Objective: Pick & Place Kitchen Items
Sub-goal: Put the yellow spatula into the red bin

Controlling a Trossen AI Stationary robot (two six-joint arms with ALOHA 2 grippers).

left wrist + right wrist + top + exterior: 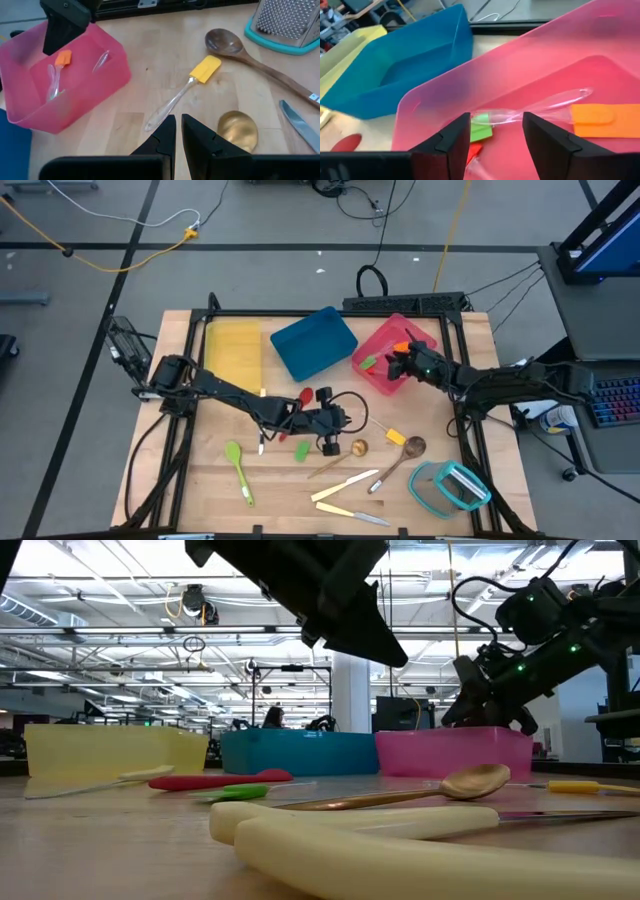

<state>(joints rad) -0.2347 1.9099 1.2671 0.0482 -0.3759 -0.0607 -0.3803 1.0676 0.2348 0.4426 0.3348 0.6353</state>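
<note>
My left gripper [178, 131] hovers over the table's middle [360, 422], fingers shut and empty, beside the clear handle of a yellow-headed spatula [202, 70]. A gold spoon [237, 131] and a wooden spoon [225, 42] lie flat nearby. My right gripper [496, 135] is open over the pink tray [620, 45], touching nothing. In the tray lie an orange-headed spatula [600, 120], a green-headed piece [481, 131] and a red piece [474, 149]. A green spoon [238, 465], a red spoon [305, 395] and cream knives [345, 485] lie on the table.
A blue tray [313, 342] and a yellow tray [233, 345] stand at the back, left of the pink tray. A teal-rimmed container with a grater [450, 485] sits near the front right corner. A steel knife blade [300, 125] lies by the gold spoon.
</note>
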